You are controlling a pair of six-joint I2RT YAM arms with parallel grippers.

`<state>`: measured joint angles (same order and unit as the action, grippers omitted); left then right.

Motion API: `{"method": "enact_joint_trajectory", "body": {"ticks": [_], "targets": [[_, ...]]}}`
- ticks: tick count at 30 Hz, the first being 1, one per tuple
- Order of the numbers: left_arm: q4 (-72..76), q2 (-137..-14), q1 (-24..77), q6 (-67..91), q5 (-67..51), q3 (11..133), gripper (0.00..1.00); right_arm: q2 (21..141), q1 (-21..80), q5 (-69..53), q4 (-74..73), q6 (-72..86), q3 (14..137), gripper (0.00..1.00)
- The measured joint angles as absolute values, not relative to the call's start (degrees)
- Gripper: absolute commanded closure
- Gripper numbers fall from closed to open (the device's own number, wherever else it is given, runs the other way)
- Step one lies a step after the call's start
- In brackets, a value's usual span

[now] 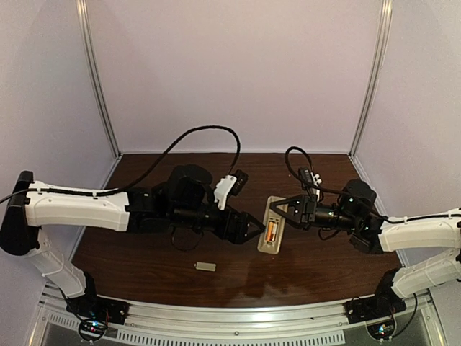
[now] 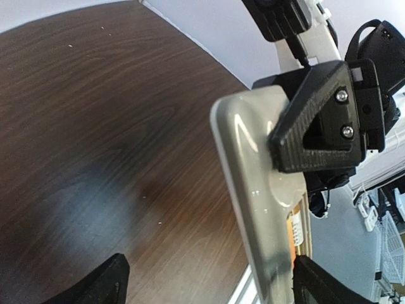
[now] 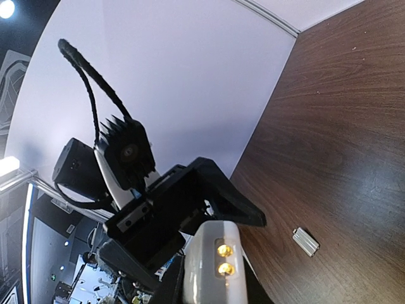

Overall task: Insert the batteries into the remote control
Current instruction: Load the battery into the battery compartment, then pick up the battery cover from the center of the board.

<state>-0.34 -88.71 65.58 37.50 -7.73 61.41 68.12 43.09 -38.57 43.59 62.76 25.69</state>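
Standing there, I could read no writing, number, brand mark or sign on anything in view. The remote control [image 1: 269, 245] showed only its pale back, and any marks on it were too small and blurred to make out.
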Motion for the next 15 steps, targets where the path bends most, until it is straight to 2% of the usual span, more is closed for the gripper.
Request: {"method": "enact_joint_trajectory", "body": {"ticks": [3,8,15], "targets": [[-4.84,-84.33,64.86,33.21,-5.41,61.23,0.03,67.75,43.16,-38.59,43.44,62.08,24.77,1.0],[-13.61,-78.48,64.05,25.91,-3.14,61.04,0.09,66.06,43.16,-38.39,38.94,59.02,23.88,1.0],[-28.27,-79.26,64.05,15.75,-3.2,57.54,0.16,63.66,42.59,-38.04,34.26,55.66,22.92,1.0]]}}
